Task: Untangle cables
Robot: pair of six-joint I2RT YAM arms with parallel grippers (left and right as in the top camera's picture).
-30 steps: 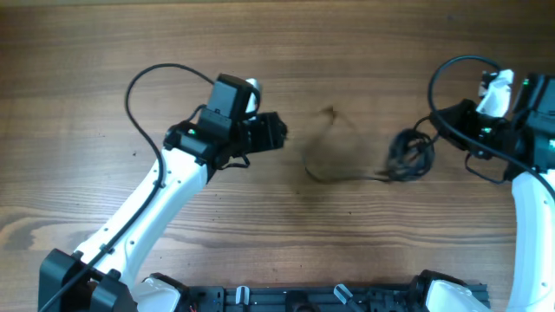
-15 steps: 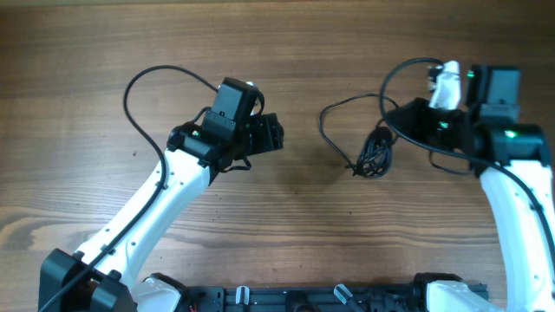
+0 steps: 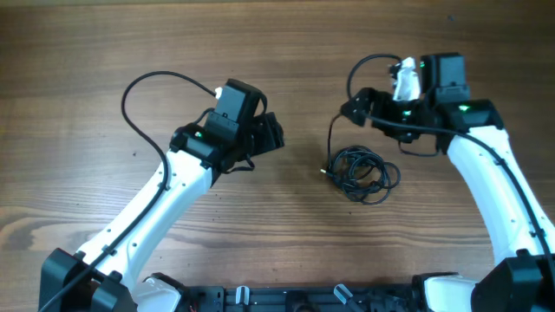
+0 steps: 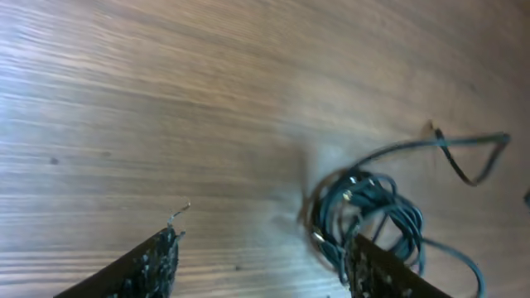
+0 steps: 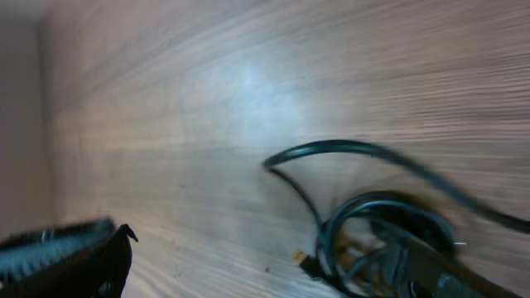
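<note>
**Coiled cable between two spread grippers**

I am seeing bare table (image 3: pixel 87 52) running wide behind the arms. The cable bundle (image 3: pixel 364 173) is lying right of centre, near the right gripper (image 3: pixel 351 108). That gripper and the left gripper (image 3: pixel 277 134) are both gaping, empty.

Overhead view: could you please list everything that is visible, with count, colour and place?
cable bundle: one, black, tangled, lying on the table right of centre
table: one, brown wood, under everything
base rail: one, black, bottom edge
left arm: one, white, from bottom left toward centre
right arm: one, white, along the right side
left gripper: one, black, open, left of the bundle, apart from it
right gripper: one, black, open, near the bundle's loose strand
</note>
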